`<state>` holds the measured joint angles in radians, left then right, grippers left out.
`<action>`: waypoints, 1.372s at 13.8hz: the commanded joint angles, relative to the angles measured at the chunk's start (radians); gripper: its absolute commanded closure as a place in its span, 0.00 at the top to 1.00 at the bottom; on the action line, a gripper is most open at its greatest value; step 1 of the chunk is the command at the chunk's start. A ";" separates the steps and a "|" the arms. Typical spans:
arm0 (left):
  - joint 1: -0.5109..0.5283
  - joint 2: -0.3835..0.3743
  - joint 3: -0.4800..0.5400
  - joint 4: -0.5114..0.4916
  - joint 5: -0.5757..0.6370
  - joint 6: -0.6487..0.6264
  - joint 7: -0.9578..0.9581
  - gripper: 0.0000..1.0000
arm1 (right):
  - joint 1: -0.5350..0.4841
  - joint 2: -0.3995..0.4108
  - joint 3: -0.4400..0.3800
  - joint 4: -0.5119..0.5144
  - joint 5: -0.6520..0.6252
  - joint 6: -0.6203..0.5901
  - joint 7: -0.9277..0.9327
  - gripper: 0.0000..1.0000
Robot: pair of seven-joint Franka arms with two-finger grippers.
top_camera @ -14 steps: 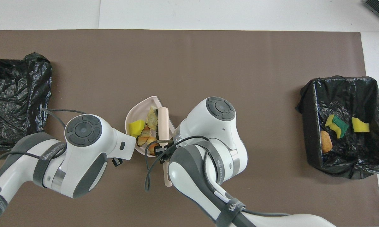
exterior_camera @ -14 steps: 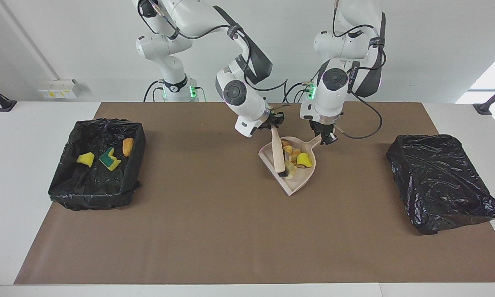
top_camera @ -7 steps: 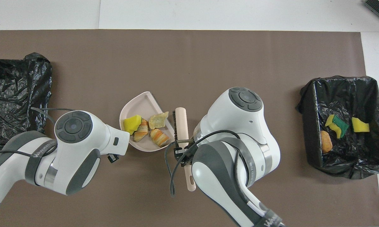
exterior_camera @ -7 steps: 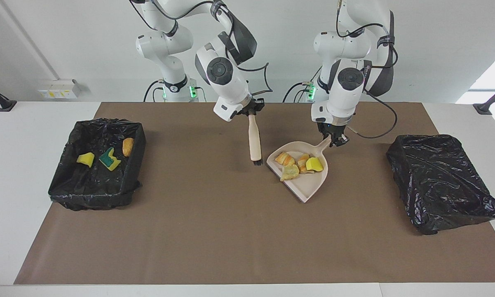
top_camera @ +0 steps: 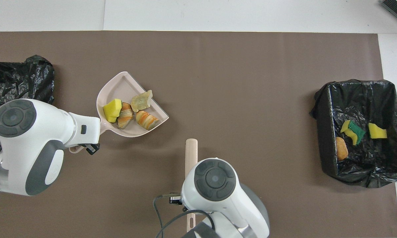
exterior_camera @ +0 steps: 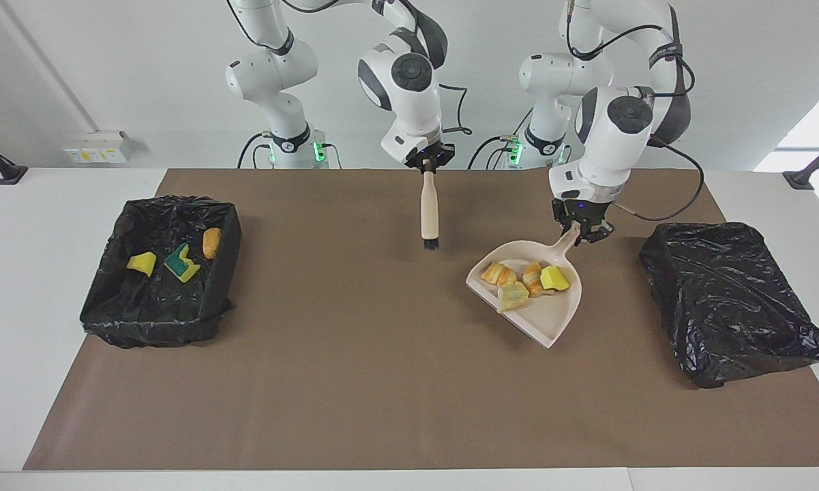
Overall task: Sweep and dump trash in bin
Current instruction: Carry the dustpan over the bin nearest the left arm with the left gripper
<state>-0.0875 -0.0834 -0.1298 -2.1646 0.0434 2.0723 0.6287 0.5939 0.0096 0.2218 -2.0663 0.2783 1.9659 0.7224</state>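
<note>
The trash was split between two places. Four pieces sat in the beige dustpan [exterior_camera: 542, 310]: a yellow sponge chunk [exterior_camera: 554, 277] nearest the handle, two striped croissant pieces [exterior_camera: 499, 273] and a pale greenish scrap [exterior_camera: 513, 296] close to the pan's straight open lip. The croissant pieces lay with their long axes at different angles, one roughly parallel to the lip. The pan's lip pointed away from the robots and slightly toward the right arm's end of the bench [exterior_camera: 354, 382], its handle toward the robots.

The left tool [exterior_camera: 582, 230] was pressed together on the dustpan's handle, holding the pan tilted over the brown mat, near the covered black bin [exterior_camera: 730, 300].

The right tool [exterior_camera: 429, 166] pinched the handle of the brush [exterior_camera: 429, 213], which was held roughly level, black bristles down, above the mat near the robots.

Three more pieces lay in the open black-lined bin [exterior_camera: 151, 314] at the right arm's end: a yellow sponge [exterior_camera: 141, 262], a green-backed sponge [exterior_camera: 181, 264] and a fried nugget [exterior_camera: 211, 243].
</note>
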 commanded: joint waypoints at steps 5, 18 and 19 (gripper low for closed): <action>0.237 0.036 -0.005 0.225 -0.068 -0.249 0.434 0.00 | 0.164 0.142 0.001 -0.006 -0.168 0.195 0.213 0.00; 0.629 0.277 -0.007 0.658 0.044 -0.387 0.982 0.00 | 0.141 0.187 -0.004 0.211 -0.251 -0.094 0.158 1.00; 0.635 0.277 -0.005 0.657 0.065 -0.373 0.996 0.00 | 0.112 0.175 -0.005 0.233 -0.251 -0.128 0.120 1.00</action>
<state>0.5246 0.1673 -0.1213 -1.5568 0.0743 1.7063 1.5932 0.7519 0.1845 0.2129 -1.8928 0.0480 1.9067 0.8974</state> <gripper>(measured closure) 0.674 0.123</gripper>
